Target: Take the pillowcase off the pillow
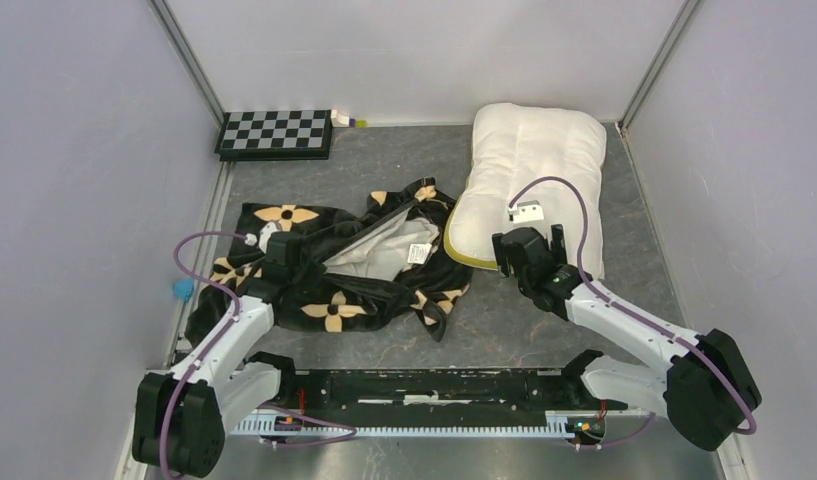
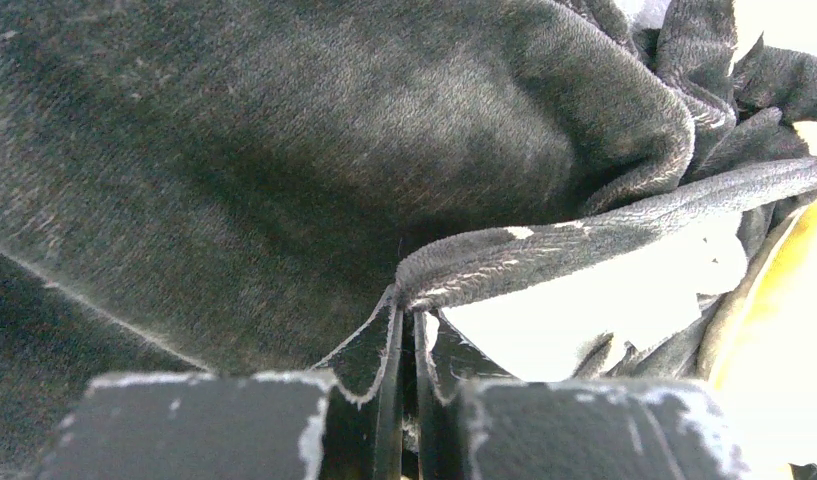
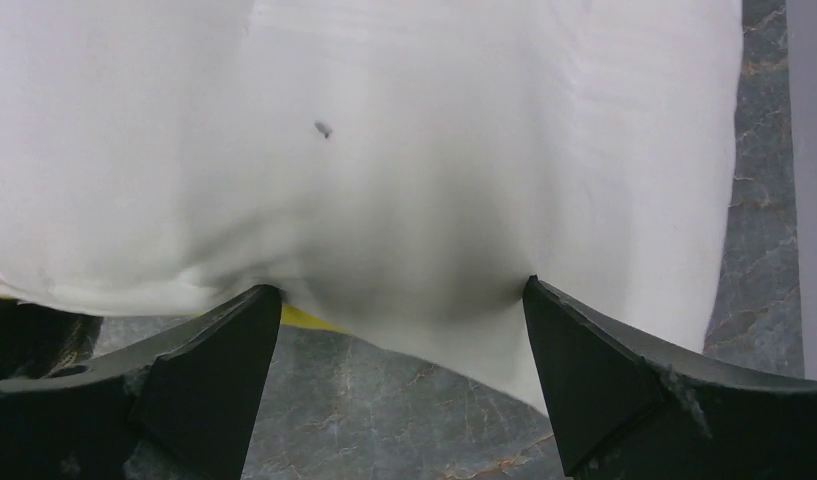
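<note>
Left gripper (image 2: 406, 322): fingers pressed together, pinching a hem fold of the pillowcase (image 1: 319, 275), toward the left edge of the table (image 1: 544, 325).
Right gripper (image 3: 399, 288): jaws spread wide with nothing between them, tips at the near edge of the pillow (image 1: 537, 165).
Pillowcase: crumpled heap left of centre, pale lining showing at its mouth, right end just beside the pillow's yellow band.
Pillow: flat by the far right corner, outside the case.
Checkerboard (image 1: 276, 132): far left corner.
</note>
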`<state>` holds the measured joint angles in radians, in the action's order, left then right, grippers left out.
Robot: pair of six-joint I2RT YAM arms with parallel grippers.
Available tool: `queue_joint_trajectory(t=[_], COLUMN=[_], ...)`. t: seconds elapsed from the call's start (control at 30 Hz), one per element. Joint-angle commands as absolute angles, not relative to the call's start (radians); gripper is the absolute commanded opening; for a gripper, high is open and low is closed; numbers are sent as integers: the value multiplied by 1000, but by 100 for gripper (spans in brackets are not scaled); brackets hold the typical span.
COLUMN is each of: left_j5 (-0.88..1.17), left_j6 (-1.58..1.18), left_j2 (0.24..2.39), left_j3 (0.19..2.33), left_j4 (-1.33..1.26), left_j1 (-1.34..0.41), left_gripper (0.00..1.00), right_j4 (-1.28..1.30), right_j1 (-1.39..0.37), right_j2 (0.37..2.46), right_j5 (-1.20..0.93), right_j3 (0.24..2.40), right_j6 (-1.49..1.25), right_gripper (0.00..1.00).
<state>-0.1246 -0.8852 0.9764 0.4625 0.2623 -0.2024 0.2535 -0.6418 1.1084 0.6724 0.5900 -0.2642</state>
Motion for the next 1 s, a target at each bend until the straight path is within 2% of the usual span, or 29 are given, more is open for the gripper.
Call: queue_joint_trajectory(t=[0.0,0.2,0.33,0.57,0.83,0.97], left_j5=[-174,-154,-198,-149,-97,58], left_j6=[-910,-869,-794,-666,-560,-670], left_j2=[930,888,895,1089,1462,1628], left_j3=[508,613,787,1296,2098,2251], left_j4=[312,377,468,616,844,749], left_j1=[-195,-195,-195,-189,-114,-114], left_gripper=[2,2,2,3,2,2], right_j4=[189,124,145,126,149,147], right_j1=[-616,-617,-617,-617,-616,-616], right_j2=[1091,997,974,912,919,904], right_j5=[571,450,433,428,428,408], right_j3=[603,583,605,577,601,611], right_j6=[-235,-196,-181,-180,-190,-190], right_gripper=[98,98,98,98,98,98])
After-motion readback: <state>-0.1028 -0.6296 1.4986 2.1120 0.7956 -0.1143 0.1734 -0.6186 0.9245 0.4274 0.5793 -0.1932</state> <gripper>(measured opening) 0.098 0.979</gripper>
